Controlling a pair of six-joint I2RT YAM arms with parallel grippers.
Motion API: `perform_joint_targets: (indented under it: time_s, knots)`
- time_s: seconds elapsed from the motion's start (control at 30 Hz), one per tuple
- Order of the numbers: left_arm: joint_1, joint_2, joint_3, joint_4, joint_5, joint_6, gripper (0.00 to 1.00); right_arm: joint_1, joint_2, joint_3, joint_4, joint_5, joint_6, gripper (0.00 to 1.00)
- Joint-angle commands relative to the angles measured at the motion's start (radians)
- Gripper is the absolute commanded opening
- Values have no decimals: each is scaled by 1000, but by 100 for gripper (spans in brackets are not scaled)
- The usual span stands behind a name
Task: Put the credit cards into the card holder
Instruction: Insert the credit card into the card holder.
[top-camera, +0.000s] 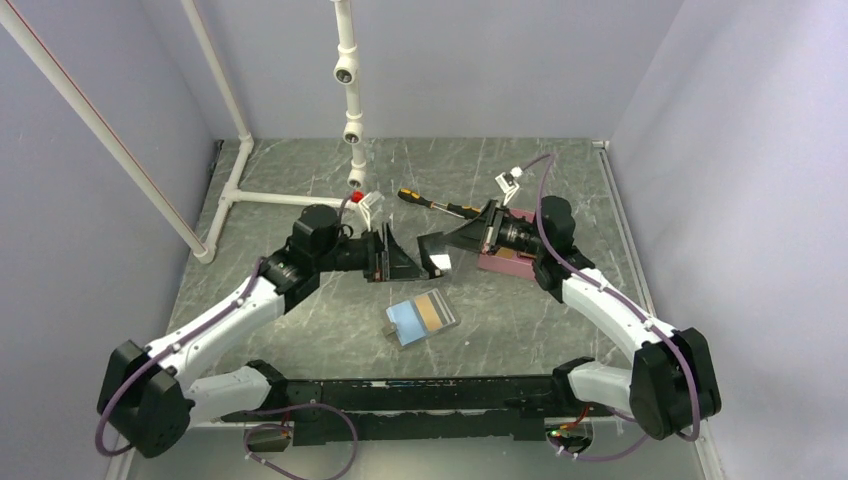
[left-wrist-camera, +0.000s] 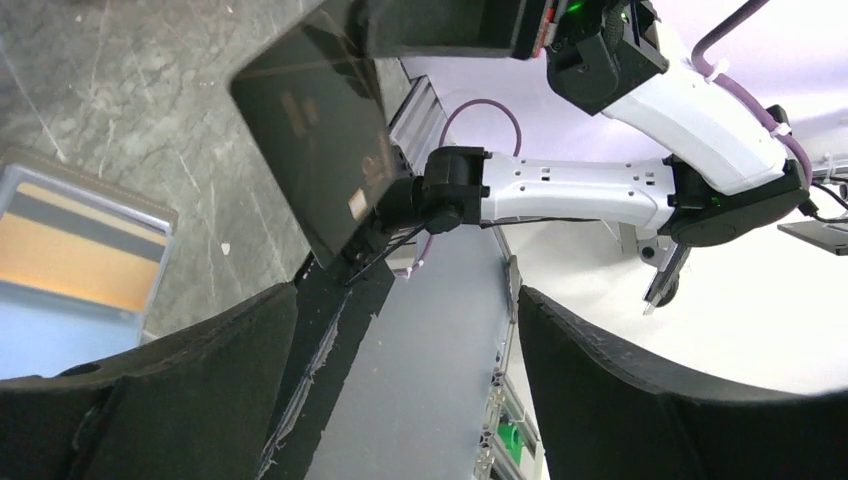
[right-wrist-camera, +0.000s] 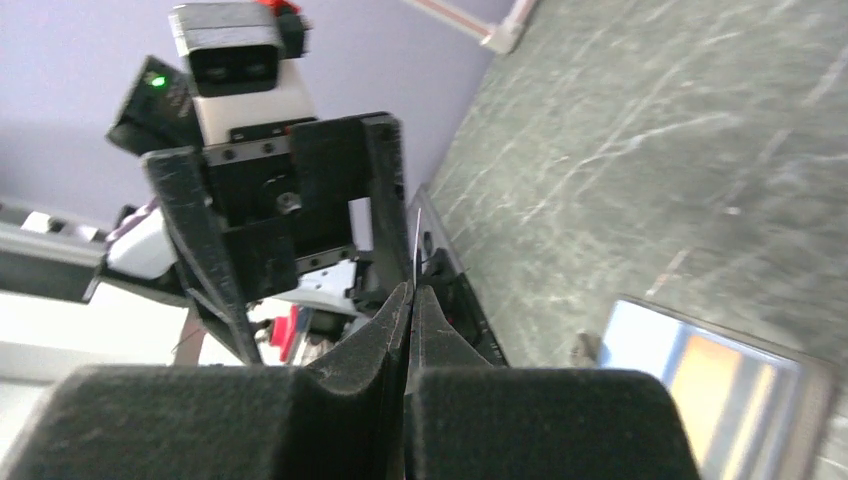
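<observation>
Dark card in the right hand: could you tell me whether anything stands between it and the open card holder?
Nothing visible does. The right hand grips the dark card; the card holder lies open nearer the arm bases, with only bare table between. The open left hand sits beside the card, off that path.
</observation>
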Motion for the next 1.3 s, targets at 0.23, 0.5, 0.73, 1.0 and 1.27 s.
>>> perform_joint_targets:
  time_s: [0.23,0.5,0.73,1.0,1.27]
  knots:
    - [1,-174,-158,203,-98,-119,40,169,-8,-8,250,46,148,0]
    - [2,-224,-179,74,-166,-60,0,184,15,-25,130,73,68,2]
    - [4,-107,-190,-188,-200,14,0,195,121,80,-529,301,-442,54]
    - [49,99,-261,-37,-7,29,0,205,296,40,-477,223,-527,33]
    - [93,302,-312,184,133,-2,0,207,396,27,-427,261,-550,12]
